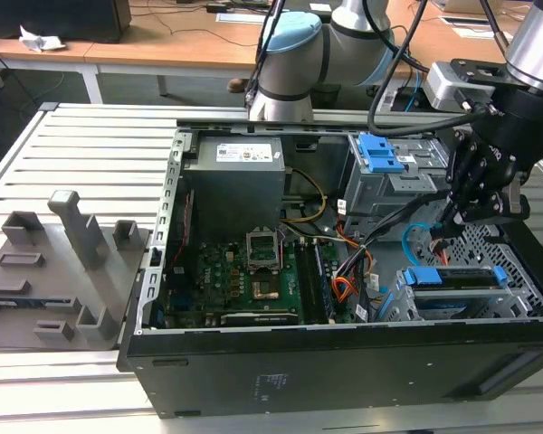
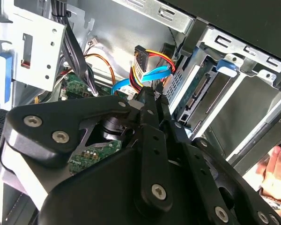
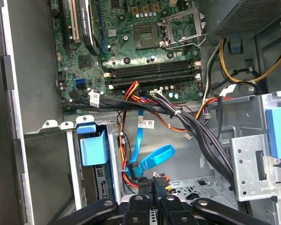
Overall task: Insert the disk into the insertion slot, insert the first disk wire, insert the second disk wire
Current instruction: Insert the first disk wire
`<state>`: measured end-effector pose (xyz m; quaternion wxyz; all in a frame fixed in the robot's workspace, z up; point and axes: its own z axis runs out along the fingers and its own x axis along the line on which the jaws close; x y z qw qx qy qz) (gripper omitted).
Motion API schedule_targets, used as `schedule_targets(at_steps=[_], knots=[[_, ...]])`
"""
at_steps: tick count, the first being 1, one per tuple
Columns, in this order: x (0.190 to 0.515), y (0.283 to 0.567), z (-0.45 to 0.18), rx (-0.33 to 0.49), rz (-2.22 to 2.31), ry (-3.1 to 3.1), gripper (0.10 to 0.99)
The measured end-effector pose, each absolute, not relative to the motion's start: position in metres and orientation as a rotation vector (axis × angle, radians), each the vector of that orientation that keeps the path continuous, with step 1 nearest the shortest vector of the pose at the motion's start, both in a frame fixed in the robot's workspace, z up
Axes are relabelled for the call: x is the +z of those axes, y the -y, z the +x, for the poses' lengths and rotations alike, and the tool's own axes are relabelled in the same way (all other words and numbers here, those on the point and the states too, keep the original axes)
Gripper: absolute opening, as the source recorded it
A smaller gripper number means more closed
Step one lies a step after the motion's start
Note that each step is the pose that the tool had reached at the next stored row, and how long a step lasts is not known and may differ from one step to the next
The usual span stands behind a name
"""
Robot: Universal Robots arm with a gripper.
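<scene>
The disk (image 1: 457, 280) lies in its blue carrier inside the insertion slot (image 1: 403, 303), the silver cage on the exterior view's right. Its connector edge (image 2: 197, 89) faces my gripper (image 2: 154, 88), also seen as gripper (image 1: 445, 231) and gripper (image 3: 151, 183). The fingers (image 2: 148, 105) stand close together in a tangle of cables. The second disk wire (image 3: 154, 157) loops right at the tips, its dark plug (image 3: 134, 170) beside one finger. The orange, red and yellow bundle (image 2: 154, 55) ends in a black plug (image 2: 139, 52) just beyond the tips. Which cable is pinched is hidden.
The open computer case holds a motherboard (image 1: 240, 271), a power supply (image 1: 235, 176) and a taller grey bay with a blue latch (image 1: 377, 154). A thick black cable bundle (image 3: 196, 131) crosses near the gripper. A person's hand (image 2: 275, 176) is outside the case. A grey fixture block (image 1: 63, 262) sits at the exterior view's left.
</scene>
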<state>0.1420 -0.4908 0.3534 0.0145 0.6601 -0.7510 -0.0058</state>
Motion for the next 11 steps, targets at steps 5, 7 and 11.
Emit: schedule_targets(at_steps=[5,7,11], knots=[[0.353,0.491,0.143,-0.017,2.055,2.337,0.165],[0.353,0.491,0.146,-0.018,2.054,2.336,0.165],[0.353,0.491,0.153,-0.020,2.053,2.335,0.165]])
